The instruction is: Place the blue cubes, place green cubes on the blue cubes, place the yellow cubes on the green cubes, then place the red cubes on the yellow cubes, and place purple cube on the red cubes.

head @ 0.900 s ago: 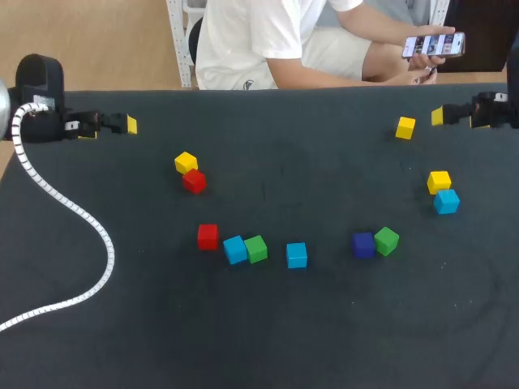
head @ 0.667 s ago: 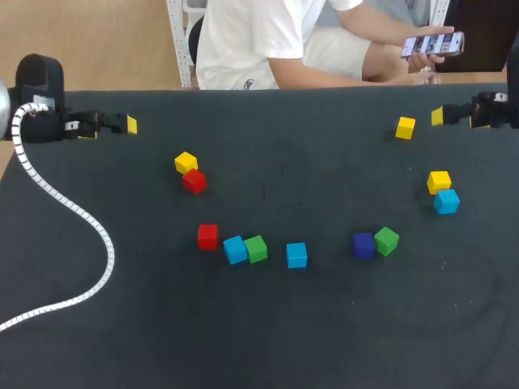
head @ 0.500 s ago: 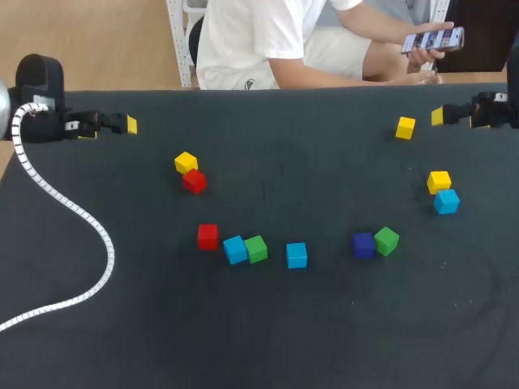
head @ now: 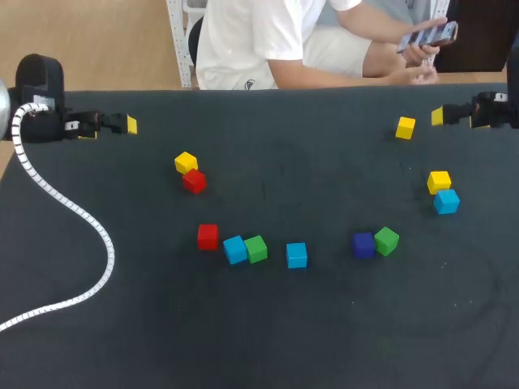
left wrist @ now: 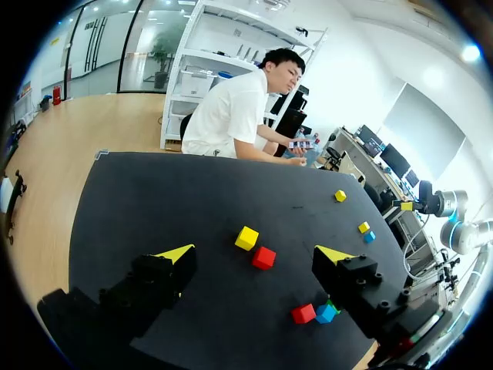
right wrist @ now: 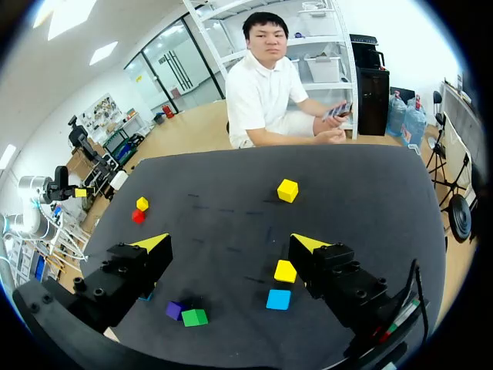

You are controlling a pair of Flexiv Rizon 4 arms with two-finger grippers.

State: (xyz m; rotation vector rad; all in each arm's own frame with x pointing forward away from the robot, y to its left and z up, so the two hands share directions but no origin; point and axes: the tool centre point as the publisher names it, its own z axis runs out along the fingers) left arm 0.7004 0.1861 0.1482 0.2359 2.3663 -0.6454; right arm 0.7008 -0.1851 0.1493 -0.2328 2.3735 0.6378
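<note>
surface: dark mat [head: 268,340], all the cubes lie loose on it in a single layer, nothing stacked
left arm: [head: 39,89] parked at the far-left corner, its white ribbed hose [head: 89,235] trailing across the left side of the surface
right arm: [head: 495,109] parked at the far-right edge
left claw: [left wrist: 256,253] wide open, holding nothing, well apart from every cube
right claw: [right wrist: 229,243] wide open, empty too
blue cubes: three. One [head: 235,249] touching a green cube [head: 256,248] left of centre, one [head: 297,254] alone at centre, one [head: 446,201] at the right, touching a yellow cube [head: 439,181]
green cubes: the one above, plus a second [head: 387,241] pressed against the purple cube [head: 363,244]
yellow cubes: another [head: 186,163] far left, touching a red cube [head: 194,181], and another [head: 405,127] far right, alone
red cubes: second one [head: 208,237] just beside the left blue cube
step: looks like the very start, blue base layer not yet laid out
next move: probably gather the blue cubes. The centre one is the easy pick, free on all sides. The left one is boxed in by green and red, so the fingers should close across its free faces or nudge a neighbour off first. The right blue suits the right claw, same caution with the yellow against it.
risk: a wide claw coming down on a touching pair could knock the neighbour
</note>
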